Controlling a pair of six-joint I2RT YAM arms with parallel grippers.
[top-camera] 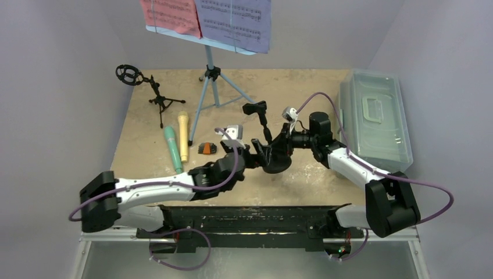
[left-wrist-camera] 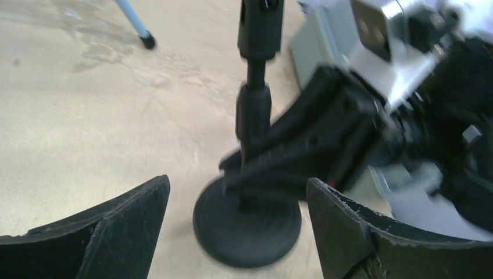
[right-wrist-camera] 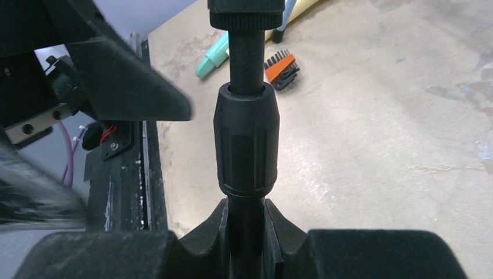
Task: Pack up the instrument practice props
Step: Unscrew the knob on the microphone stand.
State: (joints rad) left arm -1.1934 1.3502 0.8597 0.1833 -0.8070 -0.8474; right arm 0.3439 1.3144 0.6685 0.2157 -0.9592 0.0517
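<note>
A black microphone stand (top-camera: pixel 264 136) with a round base (top-camera: pixel 274 163) is at the table's middle. My right gripper (top-camera: pixel 283 141) is shut on its pole (right-wrist-camera: pixel 246 139), which runs up between the two fingers (right-wrist-camera: pixel 247 224). My left gripper (top-camera: pixel 254 152) is open, and the round base (left-wrist-camera: pixel 247 224) lies just ahead between its spread fingers (left-wrist-camera: pixel 125 224). A mint-green microphone (top-camera: pixel 173 150) and a yellow microphone (top-camera: pixel 183 135) lie side by side at the left. A small black microphone tripod (top-camera: pixel 158 97) stands behind them. The light-blue tripod (top-camera: pixel 210 75) holds a red page (top-camera: pixel 171 14) and a purple page (top-camera: pixel 235 23).
A translucent grey tub (top-camera: pixel 375 119) with its lid on sits at the right edge. A small orange and black item (top-camera: pixel 206 148) lies beside the microphones. The walls close in at the left and the back. A black rail (top-camera: pixel 250 218) runs along the near edge.
</note>
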